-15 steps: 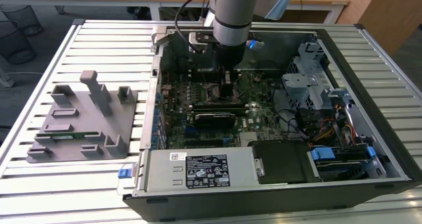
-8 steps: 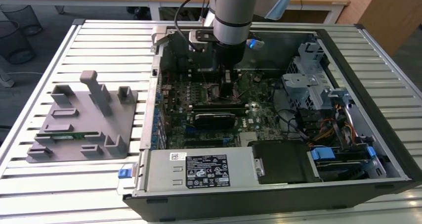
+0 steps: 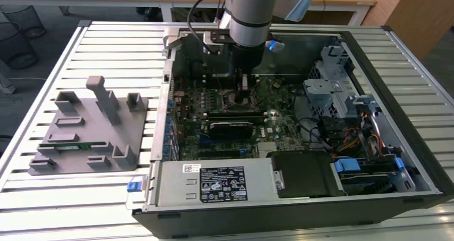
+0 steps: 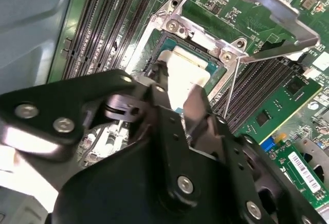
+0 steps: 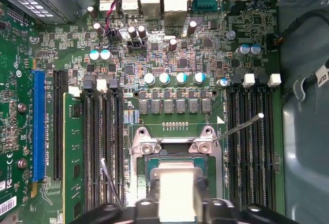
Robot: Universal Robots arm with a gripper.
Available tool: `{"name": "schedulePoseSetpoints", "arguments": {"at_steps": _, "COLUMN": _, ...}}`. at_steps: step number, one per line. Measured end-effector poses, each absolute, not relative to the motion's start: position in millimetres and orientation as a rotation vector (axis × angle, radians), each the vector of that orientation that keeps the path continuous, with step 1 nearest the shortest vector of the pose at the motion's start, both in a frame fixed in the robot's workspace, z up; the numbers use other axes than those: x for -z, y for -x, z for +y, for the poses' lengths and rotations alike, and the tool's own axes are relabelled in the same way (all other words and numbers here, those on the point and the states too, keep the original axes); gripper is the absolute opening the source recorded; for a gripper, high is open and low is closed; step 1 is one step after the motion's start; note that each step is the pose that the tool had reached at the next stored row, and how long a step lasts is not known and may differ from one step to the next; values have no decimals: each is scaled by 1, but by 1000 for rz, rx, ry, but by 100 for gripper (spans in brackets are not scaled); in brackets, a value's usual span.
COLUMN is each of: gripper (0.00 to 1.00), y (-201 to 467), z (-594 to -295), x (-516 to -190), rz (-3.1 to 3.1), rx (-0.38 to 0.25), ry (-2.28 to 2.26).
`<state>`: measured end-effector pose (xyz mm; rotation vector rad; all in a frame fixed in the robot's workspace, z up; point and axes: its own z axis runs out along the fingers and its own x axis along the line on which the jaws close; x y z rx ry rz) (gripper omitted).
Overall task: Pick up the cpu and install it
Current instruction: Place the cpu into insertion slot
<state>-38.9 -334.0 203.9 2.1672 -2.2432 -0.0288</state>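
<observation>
Silver-topped cpu [image 4: 187, 72]: lies within the open socket [image 4: 201, 38] on the motherboard, inside the computer case [image 3: 415, 86] on the slatted bench [image 3: 106, 44].
Claw [image 4: 180, 86]: its fingers [image 5: 154, 190] are part open and closing, not gripping the cpu.
Done so far: the pickup looks complete, since the chip is at the socket and square to its frame.
Left to do: the cpu is not yet secured. The load plate [image 4: 267, 0] stands raised and the lever [image 5: 239, 126] is swung free, so nothing is clamped. I cannot tell whether the chip is fully seated.
Exterior view: gives the arm reaching straight down into the case, with a grey fixture [image 3: 92, 129] well apart on the exterior view's left.
First wrist view: gives the memory slots [image 5: 252, 147] flanking the socket.
Second wrist view: gives the lifted plate from the side.
</observation>
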Motion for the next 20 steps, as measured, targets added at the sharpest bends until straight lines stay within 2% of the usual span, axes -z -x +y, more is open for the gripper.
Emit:
{"name": "schedulePoseSetpoints", "arguments": {"at_steps": 1, "gripper": 35, "y": 39, "z": -334, "x": -204, "rz": -2243, "rx": 29, "ry": -2167}}
{"name": "schedulePoseSetpoints", "arguments": {"at_steps": 2, "gripper": 35, "y": 39, "z": -334, "x": -204, "rz": -2243, "rx": 29, "ry": -2167}}
{"name": "schedulePoseSetpoints", "arguments": {"at_steps": 4, "gripper": 23, "y": 39, "z": -334, "x": -205, "rz": -2243, "rx": 29, "ry": -2167}}
{"name": "schedulePoseSetpoints", "arguments": {"at_steps": 5, "gripper": 23, "y": 39, "z": -334, "x": -205, "rz": -2243, "rx": 29, "ry": -2167}}
{"name": "schedulePoseSetpoints", "arguments": {"at_steps": 7, "gripper": 11, "y": 39, "z": -334, "x": -205, "rz": -2243, "rx": 29, "ry": -2167}}
{"name": "schedulePoseSetpoints", "arguments": {"at_steps": 20, "gripper": 11, "y": 39, "z": -334, "x": -209, "rz": -2243, "rx": 29, "ry": -2167}}
